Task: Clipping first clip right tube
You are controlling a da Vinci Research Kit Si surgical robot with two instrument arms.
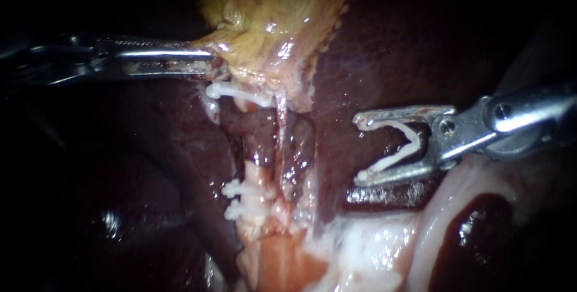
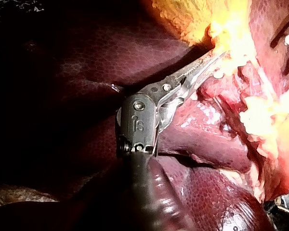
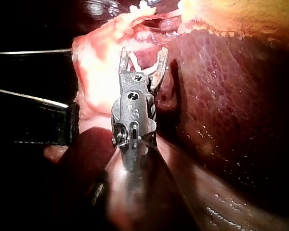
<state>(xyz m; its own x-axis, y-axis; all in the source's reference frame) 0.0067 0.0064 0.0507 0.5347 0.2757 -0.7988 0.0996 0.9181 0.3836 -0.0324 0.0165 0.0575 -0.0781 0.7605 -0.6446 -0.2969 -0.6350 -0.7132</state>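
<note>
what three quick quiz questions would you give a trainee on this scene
1. True or false: the clip held by the right instrument is already closed round a tube.
2. What does the left instrument grip? A liver, B gallbladder, C a clip.
3. Fill in: ___ placed clips already sit on the tissue.
Key: 1 false, it is open; 2 B; 3 three.

Yellow-tan gallbladder [image 1: 270, 21] — dark maroon liver [image 1: 390, 57] — white clip [image 1: 393, 161].
</note>
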